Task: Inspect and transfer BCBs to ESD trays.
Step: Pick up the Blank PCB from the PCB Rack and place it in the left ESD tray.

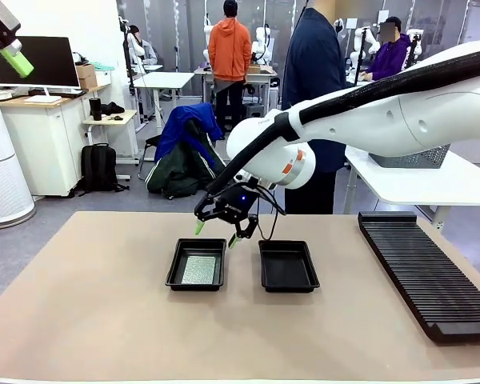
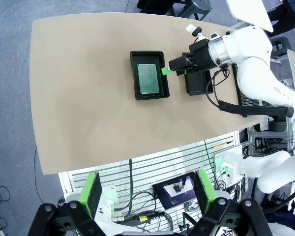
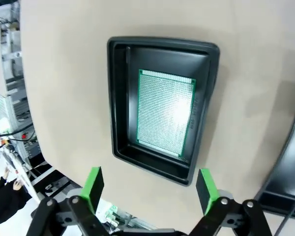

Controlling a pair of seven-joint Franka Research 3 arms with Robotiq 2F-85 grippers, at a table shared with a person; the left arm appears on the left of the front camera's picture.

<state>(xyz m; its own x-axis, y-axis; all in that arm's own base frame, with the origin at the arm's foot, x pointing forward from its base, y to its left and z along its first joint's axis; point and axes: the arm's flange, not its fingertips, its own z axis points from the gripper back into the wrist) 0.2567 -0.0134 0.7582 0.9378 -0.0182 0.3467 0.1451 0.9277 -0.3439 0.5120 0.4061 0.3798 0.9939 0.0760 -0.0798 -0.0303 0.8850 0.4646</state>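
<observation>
Green-padded fingers [image 3: 93, 184] of the right pincer [image 3: 150, 189] rise from the bottom edge of its wrist view, spread wide with nothing between them. Just above them in that frame a black tray [image 3: 120, 98] sits on the table, and the board [image 3: 165, 113] lies flat on its floor, speckled face up with a bright glare near its middle. In the front view the right pincer [image 1: 216, 234] hangs at centre frame, its tips just above the far rim of this tray [image 1: 174, 272], apart from the board [image 1: 198, 270] inside. A second tray [image 1: 288, 268] sits just right of the first, its floor bare. Further right, a long ribbed rack [image 1: 424, 272] runs along the edge of the tan table [image 1: 104, 304]. Behind the trays a person [image 1: 312, 80] in a dark top stands at the far side, and a wire basket [image 1: 424, 156] rests on a white table at right. The left pincer [image 1: 16, 60] is raised in the upper left corner; its own view shows it [image 2: 147, 191] open and high over the table, with the board [image 2: 149, 79] in its tray [image 2: 134, 73] at upper centre and the right pincer [image 2: 174, 66] beside it.
</observation>
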